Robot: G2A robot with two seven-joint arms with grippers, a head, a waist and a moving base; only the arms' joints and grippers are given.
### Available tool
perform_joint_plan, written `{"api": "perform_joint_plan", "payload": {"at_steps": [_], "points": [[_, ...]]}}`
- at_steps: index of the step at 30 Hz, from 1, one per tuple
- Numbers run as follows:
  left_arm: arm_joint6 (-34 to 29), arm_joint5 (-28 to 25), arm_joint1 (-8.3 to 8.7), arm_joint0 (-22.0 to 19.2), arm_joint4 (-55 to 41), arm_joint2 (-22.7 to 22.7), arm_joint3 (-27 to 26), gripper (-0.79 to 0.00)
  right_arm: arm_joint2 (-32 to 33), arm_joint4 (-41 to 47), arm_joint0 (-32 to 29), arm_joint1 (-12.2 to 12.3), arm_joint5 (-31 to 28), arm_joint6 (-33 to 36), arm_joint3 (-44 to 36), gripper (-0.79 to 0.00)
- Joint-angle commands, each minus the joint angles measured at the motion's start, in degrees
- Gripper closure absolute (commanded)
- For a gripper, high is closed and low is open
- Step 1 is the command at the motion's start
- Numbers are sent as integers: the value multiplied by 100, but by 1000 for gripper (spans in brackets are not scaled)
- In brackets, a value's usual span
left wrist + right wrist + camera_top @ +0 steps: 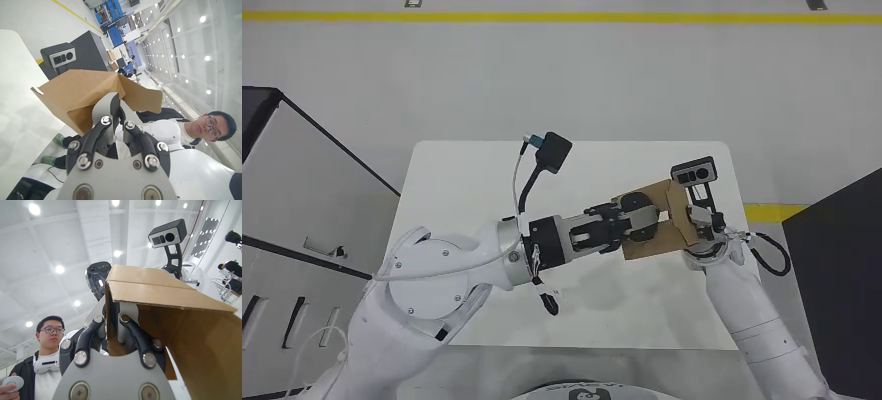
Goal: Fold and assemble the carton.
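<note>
Carton is over the right half of the table, held between both arms. I can't tell if its lower edge touches the tabletop. In the top view it sits skewed, not square to the table edges.

Left gripper comes in from the robot's left and right gripper from its right, so they meet the carton from opposite sides.

Left wrist view:
- Left gripper fingers are drawn together, pads almost touching, with the tips pinched on the edge of a carton panel.
- The carton is part-folded, not flat: two brown panels meet at a crease.
- A flap with a rounded corner sticks out on the far side.
- One near corner has a small notch cut in it.

Right wrist view:
- Right gripper is clamped on a carton wall, and the corrugated edge runs straight down between the two fingers.
- A panel with one crease line folds over just above the fingertips.
- Beside that, the open brown inside of the carton faces the camera.

Both pincers are closed on cardboard — one at each end.
</note>
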Motion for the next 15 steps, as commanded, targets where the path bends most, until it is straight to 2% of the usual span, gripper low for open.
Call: {"api": "perform_joint_plan", "payload": {"at_steps": [1,15], "points": [[2,5,3,7,-19,-15,-2,0,9,-1,10,-10,0,0,7,0],[9,26,16,11,11,1,24,0,43,-34,8,-85,0,0,49,0]]}}
